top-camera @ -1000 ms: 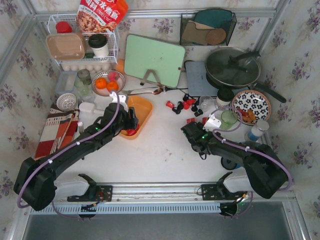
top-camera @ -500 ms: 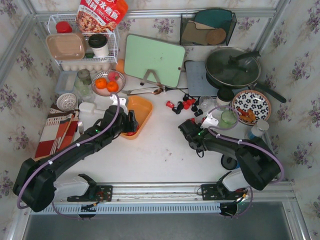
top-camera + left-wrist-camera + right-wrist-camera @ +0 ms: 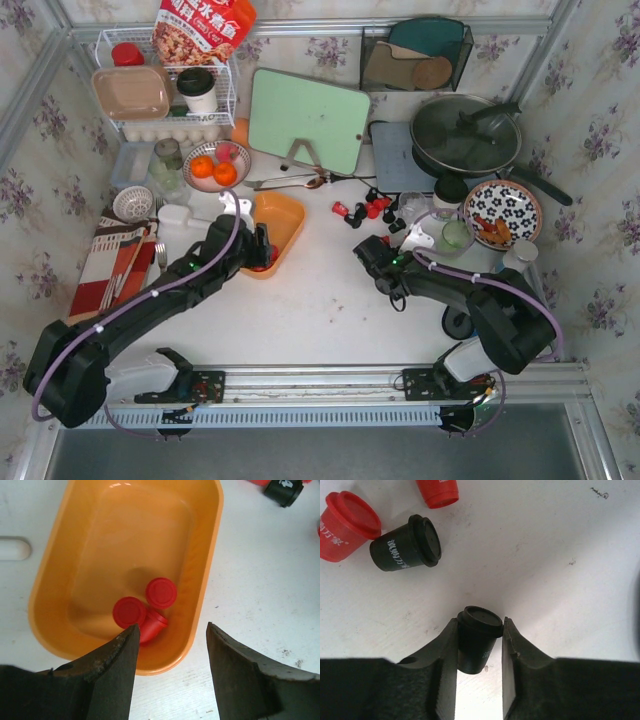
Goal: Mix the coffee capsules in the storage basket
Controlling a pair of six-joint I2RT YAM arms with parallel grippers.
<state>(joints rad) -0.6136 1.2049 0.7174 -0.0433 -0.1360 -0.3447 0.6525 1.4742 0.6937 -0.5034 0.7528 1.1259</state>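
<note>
The orange storage basket [image 3: 287,214] lies left of centre and fills the left wrist view [image 3: 55,580]. Three red coffee capsules [image 3: 161,592] lie in its near end. My left gripper [image 3: 262,250] is open and empty, its jaws straddling the basket's near rim [image 3: 172,630]. My right gripper [image 3: 366,252] is shut on a black capsule [image 3: 479,635] just above the white table [image 3: 480,622]. More red and black capsules [image 3: 365,210] lie loose behind it. A black one [image 3: 407,542] and two red ones [image 3: 347,526] show in the right wrist view.
A green cutting board [image 3: 308,120] stands behind the basket. A bowl of oranges [image 3: 213,167] and a white wire rack [image 3: 165,90] are at the back left. A pan [image 3: 465,135], a patterned plate [image 3: 503,212] and a glass [image 3: 457,237] are on the right.
My right gripper has closed on the black capsule. The left arm has hardly moved.
</note>
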